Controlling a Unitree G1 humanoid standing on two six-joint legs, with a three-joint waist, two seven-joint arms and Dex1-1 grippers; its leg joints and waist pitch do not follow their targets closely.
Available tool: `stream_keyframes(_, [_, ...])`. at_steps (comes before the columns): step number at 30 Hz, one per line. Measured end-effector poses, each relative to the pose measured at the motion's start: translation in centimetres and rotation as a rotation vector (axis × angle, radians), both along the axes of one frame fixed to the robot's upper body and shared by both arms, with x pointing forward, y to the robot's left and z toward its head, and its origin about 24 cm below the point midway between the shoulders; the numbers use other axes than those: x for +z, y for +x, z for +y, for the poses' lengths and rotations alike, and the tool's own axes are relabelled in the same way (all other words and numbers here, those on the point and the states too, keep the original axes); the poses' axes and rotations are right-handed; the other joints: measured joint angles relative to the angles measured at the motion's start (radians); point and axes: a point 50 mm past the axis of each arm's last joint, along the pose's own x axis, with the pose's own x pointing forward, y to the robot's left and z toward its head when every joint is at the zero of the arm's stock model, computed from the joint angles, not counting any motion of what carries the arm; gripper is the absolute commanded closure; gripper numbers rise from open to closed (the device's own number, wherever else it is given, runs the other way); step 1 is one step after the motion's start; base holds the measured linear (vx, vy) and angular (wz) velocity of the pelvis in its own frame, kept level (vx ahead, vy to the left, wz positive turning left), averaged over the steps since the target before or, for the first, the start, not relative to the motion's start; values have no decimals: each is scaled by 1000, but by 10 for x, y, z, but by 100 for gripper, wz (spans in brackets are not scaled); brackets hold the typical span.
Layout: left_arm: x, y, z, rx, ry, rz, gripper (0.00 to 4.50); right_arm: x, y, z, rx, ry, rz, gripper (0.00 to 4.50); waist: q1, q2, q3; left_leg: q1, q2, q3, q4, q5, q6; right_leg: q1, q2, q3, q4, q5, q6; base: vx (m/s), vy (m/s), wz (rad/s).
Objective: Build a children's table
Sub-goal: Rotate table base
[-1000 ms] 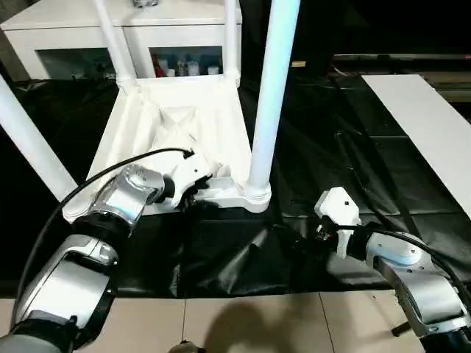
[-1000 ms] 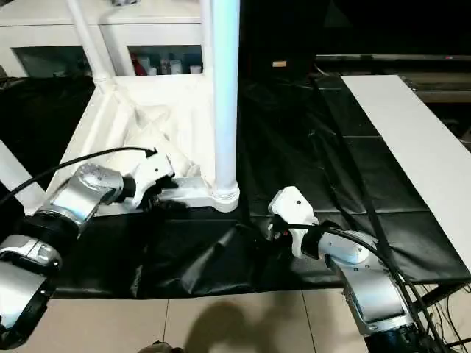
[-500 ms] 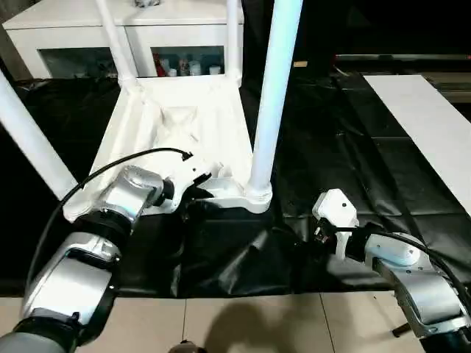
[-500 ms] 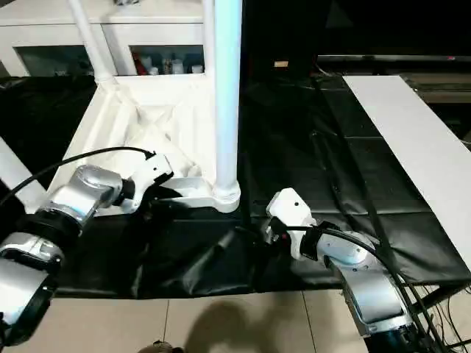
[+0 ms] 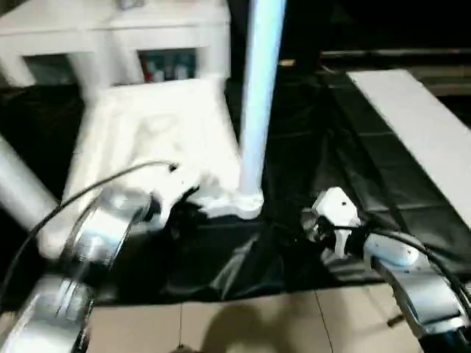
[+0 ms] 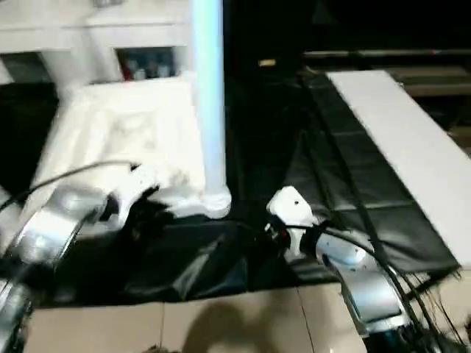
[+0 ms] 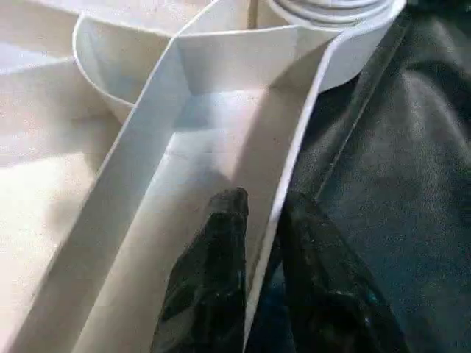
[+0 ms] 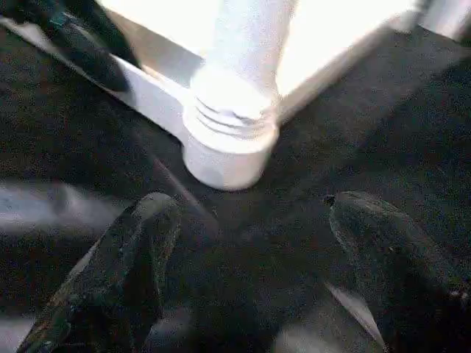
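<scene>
The children's table lies upside down on a black sheet, its ribbed tabletop [image 5: 154, 140] facing up. A white leg [image 5: 257, 95] stands in the near right corner socket [image 5: 246, 204], and further legs [image 5: 22, 191] rise at the left. My left gripper [image 5: 182, 197] sits at the tabletop's near edge. In the left wrist view this gripper [image 7: 261, 209] is shut on the thin rim wall [image 7: 294, 140], one finger inside it and one outside. My right gripper [image 8: 256, 209] is open, low over the sheet, facing the socketed leg [image 8: 235, 118] without touching it.
A white cabinet [image 5: 110, 29] with glass doors stands behind the table. A flat white board [image 5: 412, 125] lies on the black sheet [image 5: 331, 147] at the right. Pale floor tiles [image 5: 221, 323] run along the near edge.
My left gripper's fingers have closed in on the tabletop's near rim. The camera has shifted and tilted. My right gripper stays open in about the same place.
</scene>
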Motion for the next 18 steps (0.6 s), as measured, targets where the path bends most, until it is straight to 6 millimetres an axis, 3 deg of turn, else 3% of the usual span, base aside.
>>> stream_keyframes(6, [-3, -16, -4, 79, -44, -57, 414, 0, 1, 0, -9, -2, -4, 77, -2, -1, 0, 2, 0, -2, -1, 0, 0, 1, 0, -1, 1, 1, -1, 0, 0, 0])
stream_keyframes(12, [-5, -24, -18, -52, -128, -159, 448, 0, 5, 2, -12, 8, -5, 77, 22, -5, 1, -5, -1, -2, 0, 0, 1, -5, 0, -1, -2, 3, -1, 0, 0, 0])
stream_keyframes(18, [-6, -27, -25, -165, -158, -177, 448, 9, 10, 8, 12, 67, -25, 77, 61, -5, 2, -12, -1, -2, 0, 3, 6, -11, 0, -2, -3, 3, -1, 0, 0, 0])
